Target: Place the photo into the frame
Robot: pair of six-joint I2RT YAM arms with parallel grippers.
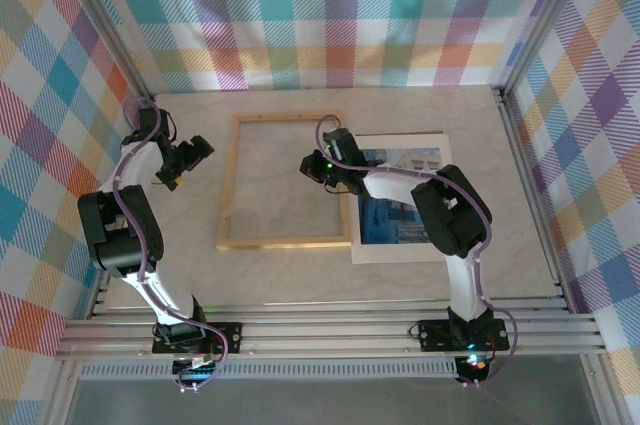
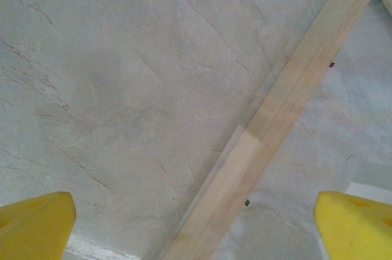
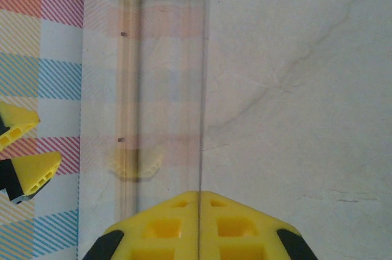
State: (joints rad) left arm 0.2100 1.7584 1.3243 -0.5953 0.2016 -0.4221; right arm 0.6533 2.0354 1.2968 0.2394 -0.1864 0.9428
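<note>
The frame, thin light wood, lies flat mid-table. Right of it lies the photo, blue buildings inside a white mat, partly under my right arm. My right gripper hovers at the frame's right rail. It is shut on the thin edge of a clear pane, which runs straight out from between the yellow fingers of this right gripper. My left gripper stands open just left of the frame. In its wrist view that left gripper straddles the wooden rail, fingertips wide apart and touching nothing.
Plaid walls close the table in on three sides, and the aluminium rail with the arm bases runs along the near edge. Bare marbled tabletop lies left of and in front of the frame. Two yellow fingertips show at the left.
</note>
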